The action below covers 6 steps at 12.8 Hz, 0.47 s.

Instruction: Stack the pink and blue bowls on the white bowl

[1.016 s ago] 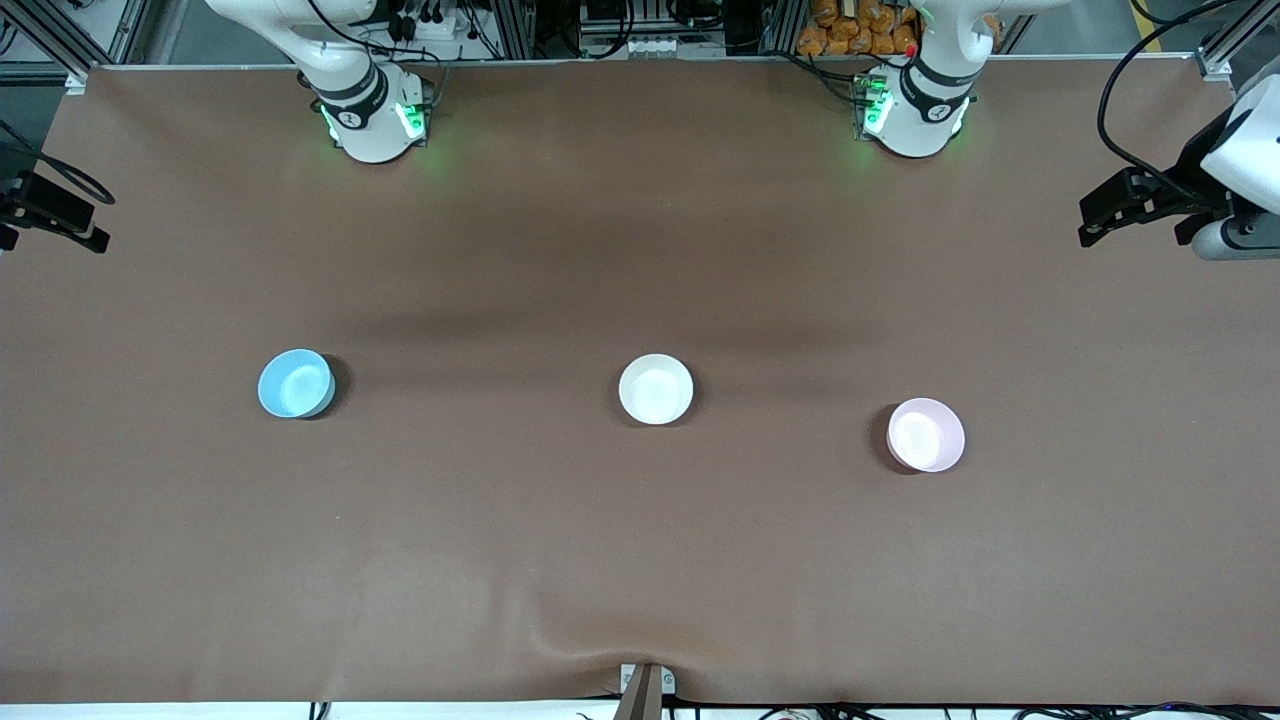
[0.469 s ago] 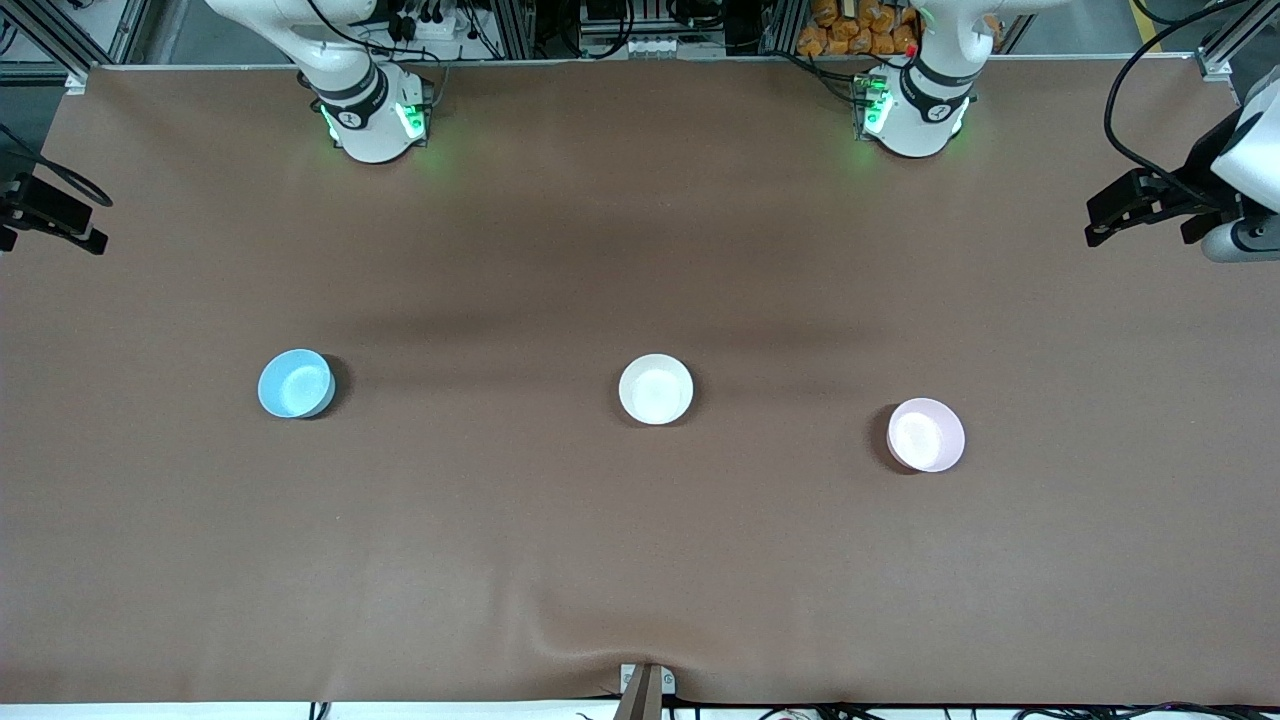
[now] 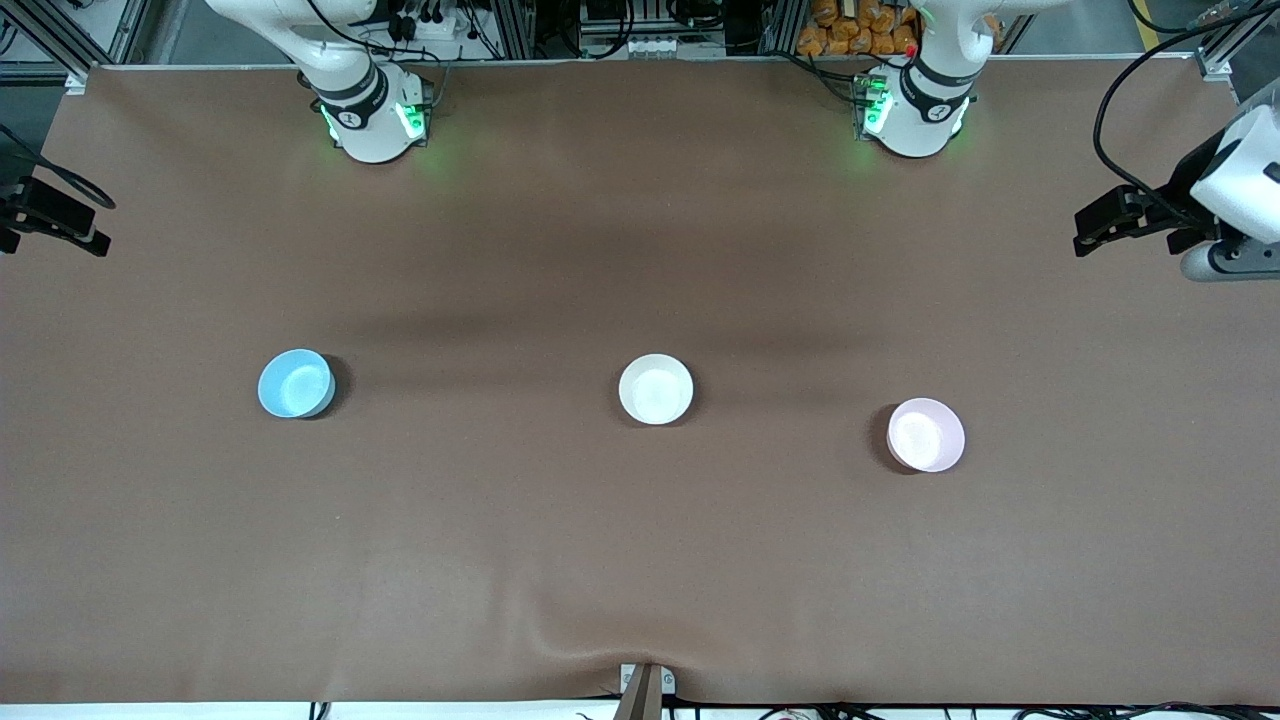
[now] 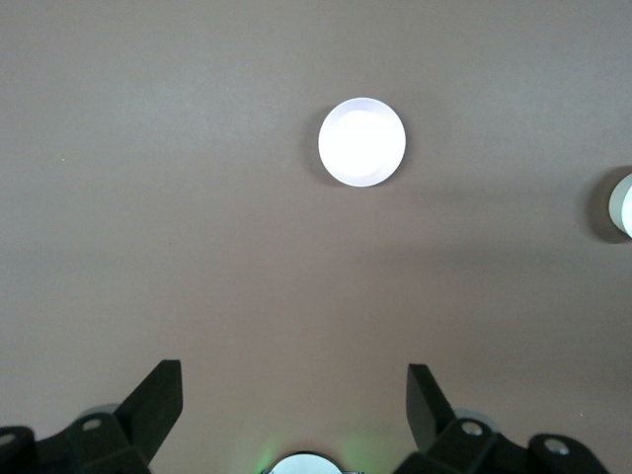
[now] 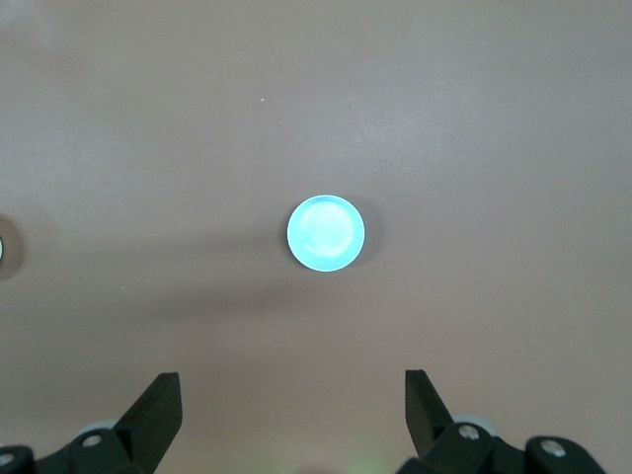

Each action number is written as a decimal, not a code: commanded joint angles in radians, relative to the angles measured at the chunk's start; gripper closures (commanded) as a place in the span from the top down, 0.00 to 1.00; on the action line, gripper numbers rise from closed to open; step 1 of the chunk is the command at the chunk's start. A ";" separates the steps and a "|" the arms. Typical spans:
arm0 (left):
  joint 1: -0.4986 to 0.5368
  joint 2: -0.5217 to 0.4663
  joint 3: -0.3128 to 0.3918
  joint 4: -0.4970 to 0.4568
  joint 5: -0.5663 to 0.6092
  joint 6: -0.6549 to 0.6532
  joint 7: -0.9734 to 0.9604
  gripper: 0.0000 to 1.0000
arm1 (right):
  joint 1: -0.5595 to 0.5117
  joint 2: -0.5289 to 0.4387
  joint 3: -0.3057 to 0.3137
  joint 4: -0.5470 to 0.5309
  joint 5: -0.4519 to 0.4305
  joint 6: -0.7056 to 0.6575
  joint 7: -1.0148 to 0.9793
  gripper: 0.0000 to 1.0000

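pink bowl [image 3: 926,435] sits lowest in the front view, at right of centre, unmoved. white bowl [image 3: 656,389] at centre, blue bowl [image 3: 296,383] at left, both unmoved. left gripper [image 4: 294,400], fingers spread wide, has shifted slightly at the upper right edge. right gripper [image 5: 292,400], spread too, waits at upper left.

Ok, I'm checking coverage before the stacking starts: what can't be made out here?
White bowl: both wrist views' edges cut it off.
Pink bowl: glare whitens it in left wrist view.
Right gripper, left gripper, open at the table's ends: front view's edges cut their arms.
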 commanded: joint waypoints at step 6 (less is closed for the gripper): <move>-0.006 0.029 -0.005 0.022 -0.009 -0.017 -0.007 1.00 | -0.017 0.009 0.007 0.016 0.014 -0.010 -0.002 1.00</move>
